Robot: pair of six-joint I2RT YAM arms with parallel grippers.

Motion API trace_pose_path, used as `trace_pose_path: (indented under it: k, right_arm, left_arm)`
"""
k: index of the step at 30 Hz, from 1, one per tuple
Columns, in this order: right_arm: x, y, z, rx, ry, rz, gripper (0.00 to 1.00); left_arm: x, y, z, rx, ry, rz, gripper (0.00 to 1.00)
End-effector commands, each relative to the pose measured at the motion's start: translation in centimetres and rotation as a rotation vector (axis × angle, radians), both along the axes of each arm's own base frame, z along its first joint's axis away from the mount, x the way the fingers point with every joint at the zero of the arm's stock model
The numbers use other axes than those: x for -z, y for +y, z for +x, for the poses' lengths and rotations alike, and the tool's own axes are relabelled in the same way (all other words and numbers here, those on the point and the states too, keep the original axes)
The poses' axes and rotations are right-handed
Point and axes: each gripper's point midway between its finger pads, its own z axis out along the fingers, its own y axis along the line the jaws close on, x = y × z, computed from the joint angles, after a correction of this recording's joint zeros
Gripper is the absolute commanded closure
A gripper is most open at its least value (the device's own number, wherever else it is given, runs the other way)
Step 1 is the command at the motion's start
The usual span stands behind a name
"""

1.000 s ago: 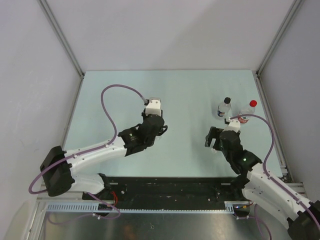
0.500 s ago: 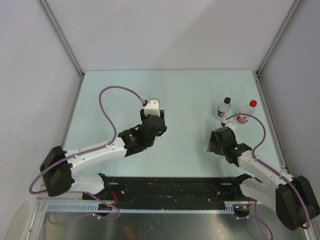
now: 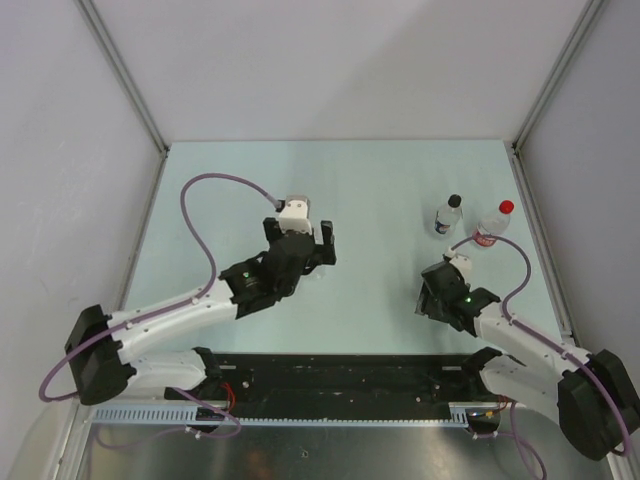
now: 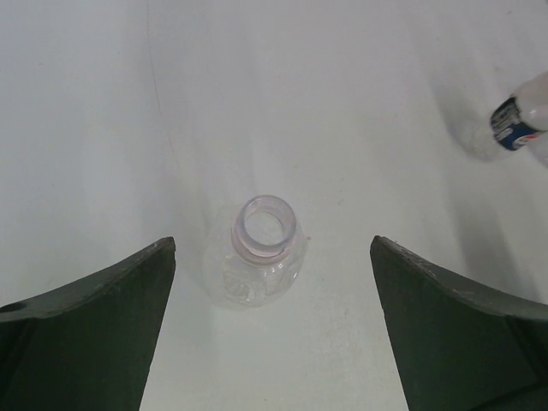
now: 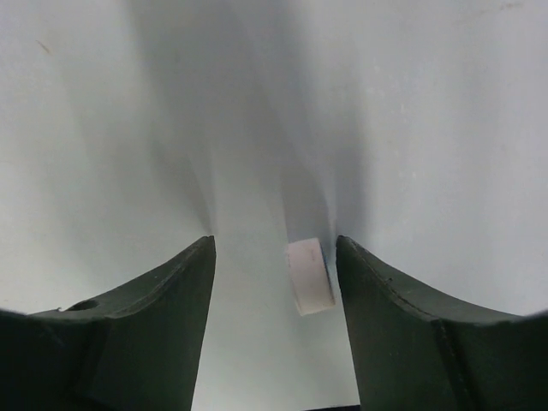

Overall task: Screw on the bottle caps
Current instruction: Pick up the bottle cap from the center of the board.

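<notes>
The left gripper's (image 4: 272, 244) fingers are spread wide on either side of an upright, uncapped clear bottle (image 4: 259, 257), touching nothing. The right gripper's (image 5: 274, 244) fingers stand partly apart, and the whitish cap (image 5: 310, 276) sits on edge between them, against one finger. At the far right of the table (image 3: 370, 180) stand a black-capped bottle (image 3: 449, 218) and a red-capped bottle (image 3: 491, 230); its red-and-white label is too small to read.

No text can be read; a red-and-white label (image 3: 486, 238) is seen on the far-right bottle (image 3: 497, 222), its print illegible.
</notes>
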Motion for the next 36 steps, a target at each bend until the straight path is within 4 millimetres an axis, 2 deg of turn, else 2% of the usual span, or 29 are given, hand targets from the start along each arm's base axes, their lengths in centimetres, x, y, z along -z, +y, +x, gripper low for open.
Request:
trace_pose_path:
  k: [1, 4, 7, 10, 14, 18, 21, 24, 27, 29, 30, 36]
  right_arm:
    - [0.0, -0.5, -0.6, 0.078, 0.031, -0.044, 0.39]
    - [0.4, -0.8, -0.8, 0.096, 0.034, -0.084, 0.46]
    - [0.6, -0.7, -0.6, 0.096, 0.028, -0.092, 0.62]
    - [0.6, -0.2, -0.8, 0.076, 0.035, -0.084, 0.66]
    - [0.5, 0.3, -1.3, 0.053, 0.042, -0.069, 0.78]
    - [-0.5, 2.4, -1.0, -0.02, 0.005, 0.014, 0.81]
    - [-2.7, 5.9, -0.5, -0.144, -0.045, 0.186, 0.82]
    - [-6.2, 9.7, -1.1, -0.316, -0.1, 0.388, 0.83]
    - [-10.1, 12.2, -2.3, -0.454, -0.148, 0.549, 0.83]
    - [-12.0, 13.2, -3.3, -0.515, -0.149, 0.627, 0.83]
    - [-12.7, 13.5, -3.7, -0.53, -0.136, 0.655, 0.83]
    - [-14.1, 14.8, -5.5, -0.551, 0.035, 0.719, 0.85]
  left_arm:
    - [-3.1, 0.3, -0.7, 0.03, -0.048, -0.102, 0.01]
    - [-4.4, 0.8, -1.4, 0.049, -0.066, -0.146, 0.01]
    - [-5.4, 1.5, -2.1, 0.057, -0.083, -0.187, 0.01]
    - [-6.4, 2.0, -3.0, 0.082, -0.098, -0.236, 0.0]
    - [-7.5, 2.1, -4.5, 0.154, -0.107, -0.293, 0.01]
    - [-8.0, -0.2, -6.9, 0.383, -0.115, -0.263, 0.01]
    - [-7.8, -3.8, -11.0, 0.735, -0.12, -0.219, 0.0]
    - [-7.1, -6.6, -16.3, 1.084, -0.12, -0.2, 0.01]
    - [-5.5, -7.9, -19.1, 1.236, -0.159, -0.118, 0.01]
    - [-4.5, -8.7, -19.6, 1.256, -0.178, -0.057, 0.01]
    - [-3.9, -9.1, -19.3, 1.24, -0.187, -0.017, 0.01]
    - [0.6, -12.2, -18.0, 1.261, -0.169, 0.192, 0.01]
